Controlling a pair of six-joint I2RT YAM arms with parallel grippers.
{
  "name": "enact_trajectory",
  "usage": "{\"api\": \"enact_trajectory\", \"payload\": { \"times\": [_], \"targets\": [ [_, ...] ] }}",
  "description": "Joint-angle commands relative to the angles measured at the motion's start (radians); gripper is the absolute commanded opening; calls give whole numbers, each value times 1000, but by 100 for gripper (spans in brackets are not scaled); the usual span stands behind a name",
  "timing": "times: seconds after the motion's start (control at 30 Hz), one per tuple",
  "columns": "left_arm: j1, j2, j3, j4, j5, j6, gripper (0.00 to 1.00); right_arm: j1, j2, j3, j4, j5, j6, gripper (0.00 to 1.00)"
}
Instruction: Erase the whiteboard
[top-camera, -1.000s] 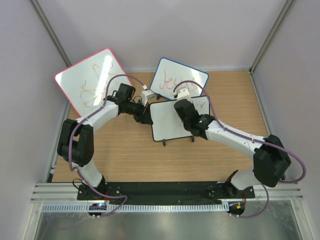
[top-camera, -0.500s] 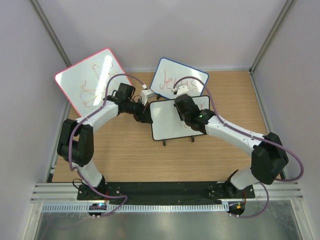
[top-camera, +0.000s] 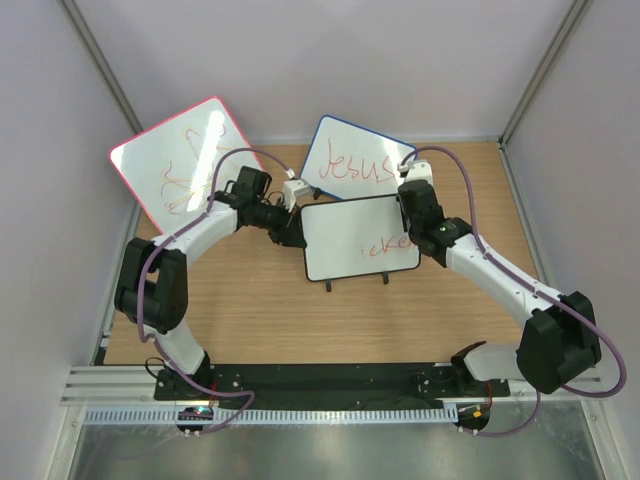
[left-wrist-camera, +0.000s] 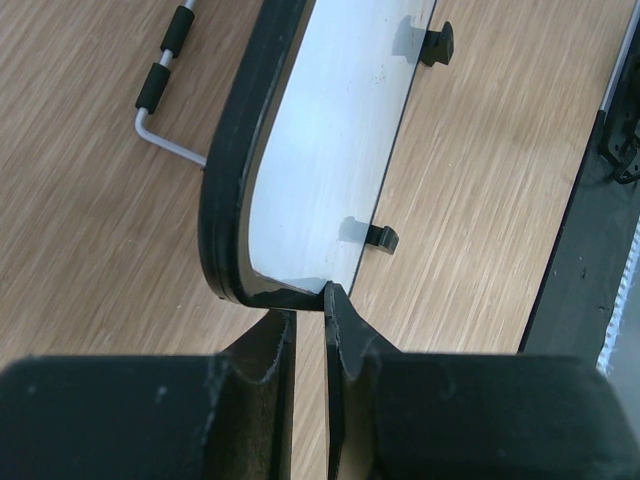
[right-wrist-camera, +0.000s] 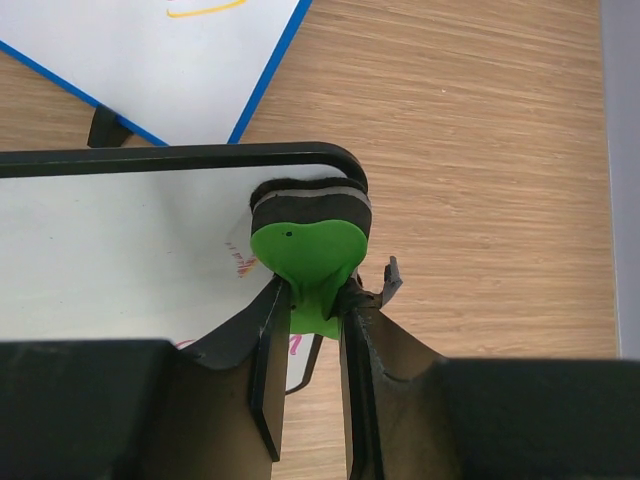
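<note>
On the wooden tabletop (top-camera: 250, 310), your left gripper (left-wrist-camera: 310, 300) pinches the left edge of the black-framed white whiteboard (top-camera: 345, 240) at centre frame. Your right gripper (right-wrist-camera: 312, 292) clamps a green felt-backed eraser (right-wrist-camera: 310, 235) on its upper-right corner. The remaining red scribble (top-camera: 386, 246) lies just below-left.

A light wooden surface (top-camera: 250, 310) is enclosed on three sides by plain, pale lilac-grey walls (top-camera: 330, 60). Slim metal posts (top-camera: 100, 68) are set in the two back corners. Along the near edge, a black plate (top-camera: 330, 378) is followed by a ribbed white rail (top-camera: 330, 414) and a brushed metal sheet (top-camera: 330, 455).
</note>
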Motion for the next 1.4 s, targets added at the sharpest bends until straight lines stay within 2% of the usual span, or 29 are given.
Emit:
{"api": "enact_trajectory", "payload": {
  "times": [0.0,0.17,0.27,0.43,0.57,0.77,0.9,1.1,1.37],
  "targets": [
    [-8,-24,29,7,-50,98,0,11,-9,-1,44,-51,15,1],
    [-8,-19,32,7,-52,99,0,129,23,14,37,-50,29,1],
    [-8,-18,32,8,-48,96,0,183,69,39,32,-110,22,1],
    [-9,-21,32,7,-50,96,0,215,141,92,14,-101,11,1],
    [-9,-22,32,7,-50,96,0,188,107,82,25,-62,18,1],
    [-8,-22,38,5,-45,95,0,21,-3,19,3,5,17,1],
    [-9,-22,39,5,-45,95,0,-55,-17,28,-6,-16,-26,1],
    [-8,-24,38,5,-50,96,0,-58,-12,63,-37,-41,-20,1],
    [-8,-16,42,5,-50,96,0,31,3,-50,-53,-77,58,1]
  ]
}}
